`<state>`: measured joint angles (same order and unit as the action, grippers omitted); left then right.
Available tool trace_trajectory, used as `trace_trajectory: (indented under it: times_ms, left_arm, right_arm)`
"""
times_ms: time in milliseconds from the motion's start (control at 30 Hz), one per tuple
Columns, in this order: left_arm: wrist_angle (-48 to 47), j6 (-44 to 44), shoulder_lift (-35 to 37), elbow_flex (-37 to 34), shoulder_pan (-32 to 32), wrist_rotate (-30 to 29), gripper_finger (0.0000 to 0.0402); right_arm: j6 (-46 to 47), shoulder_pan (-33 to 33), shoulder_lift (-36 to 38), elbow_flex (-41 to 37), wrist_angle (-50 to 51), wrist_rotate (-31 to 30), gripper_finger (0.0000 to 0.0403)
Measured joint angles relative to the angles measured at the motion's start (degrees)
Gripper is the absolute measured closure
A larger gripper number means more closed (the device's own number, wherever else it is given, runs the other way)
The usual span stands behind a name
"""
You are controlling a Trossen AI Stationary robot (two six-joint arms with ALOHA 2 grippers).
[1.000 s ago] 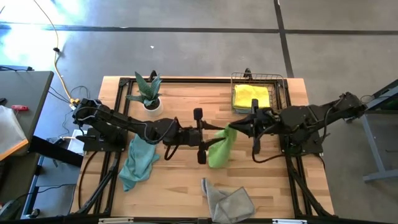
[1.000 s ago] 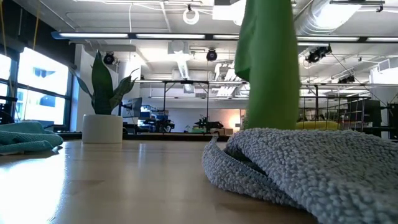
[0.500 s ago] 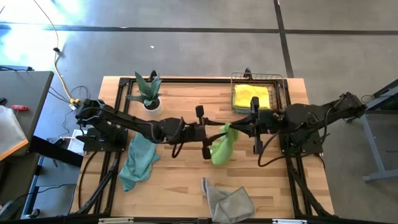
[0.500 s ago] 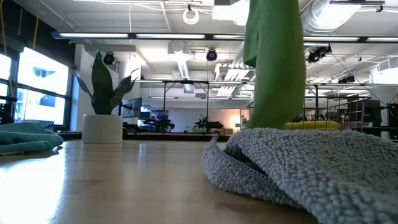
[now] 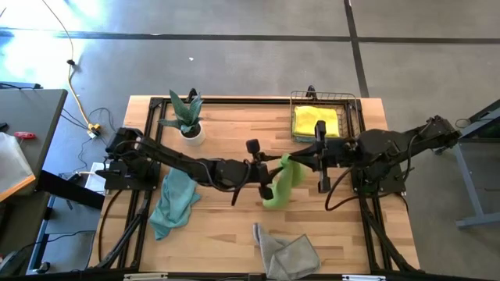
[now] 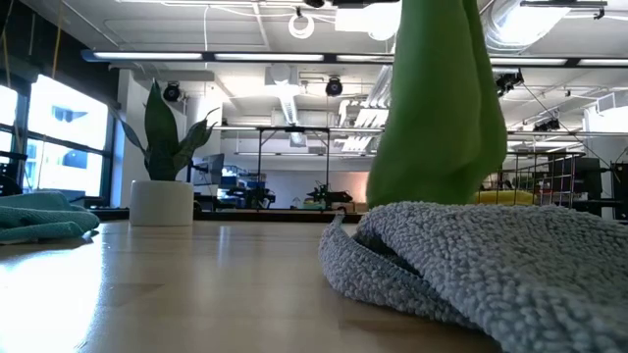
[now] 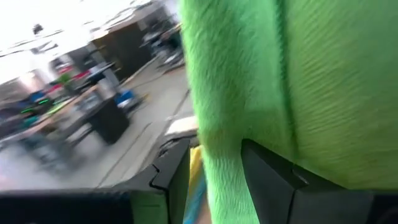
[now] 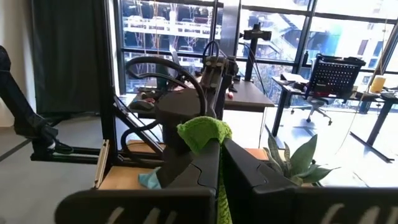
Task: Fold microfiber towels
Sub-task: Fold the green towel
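Grey towel (image 6: 491, 270) lies crumpled at the bench (image 5: 226, 234) near edge. Beyond it, mid-bench, the lime green towel (image 5: 280, 183) hangs in the air between both jaws: right jaws (image 8: 219, 155) closed on its upper corner, left jaws (image 7: 214, 168) part open beside its lower part. Yellow towel (image 5: 315, 121) lies farthest, behind the right jaws.

We take basket (image 5: 348, 117) at table's (image 5: 226, 234) far right corner as landmark. Two towels (image 5: 316, 120) in it. Plant (image 5: 186, 115) far to its left. Hanging towel (image 5: 281, 181) before basket, mid-table, between both grippers. Crumpled towel (image 5: 287, 251) at near edge. Another towel (image 5: 175, 199) before plant.
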<state>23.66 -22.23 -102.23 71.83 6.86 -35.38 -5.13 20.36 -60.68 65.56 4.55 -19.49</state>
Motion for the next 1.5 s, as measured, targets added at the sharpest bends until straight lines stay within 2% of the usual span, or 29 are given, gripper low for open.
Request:
trace_trajectory:
  times_ms: [133, 367, 567, 800, 1000, 1067, 1500]
  left_arm:
    - [-2.0, -0.5, -0.2, -0.5, 0.1, -9.3, 0.0268]
    - [-5.2, 0.0, -0.1, -2.6, 0.5, -13.4, 0.0268]
    - [-9.0, 4.1, -0.1, -2.7, 1.3, -12.9, 0.0268]
    - [-12.8, 11.3, -0.7, -2.7, 3.8, -7.7, 0.0268]
    - [-10.9, 12.6, -1.4, -2.7, 5.1, -8.8, 0.0268]
    - [-10.2, 12.6, -1.3, -2.7, 5.5, -9.3, 0.0268]
    - [-9.2, 13.1, -1.3, -2.7, 5.0, -10.3, 0.0268]
  right_arm:
    - [0.5, 0.0, 0.0, 0.0, 1.5, 0.5, 0.0402]
    - [4.6, 0.1, 0.0, 0.0, 4.1, 0.6, 0.0402]
    - [3.7, 0.1, 0.0, 0.0, 4.3, -1.4, 0.0402]
    - [2.1, 0.1, 0.0, 0.0, 4.2, -6.4, 0.0402]
    - [2.1, 0.0, 0.0, 0.0, 3.8, -17.7, 0.0402]
    - [2.1, 0.0, 0.0, 0.0, 3.8, -19.6, 0.0402]
    - [2.1, 0.1, -0.1, 0.0, 0.5, -18.7, 0.0402]
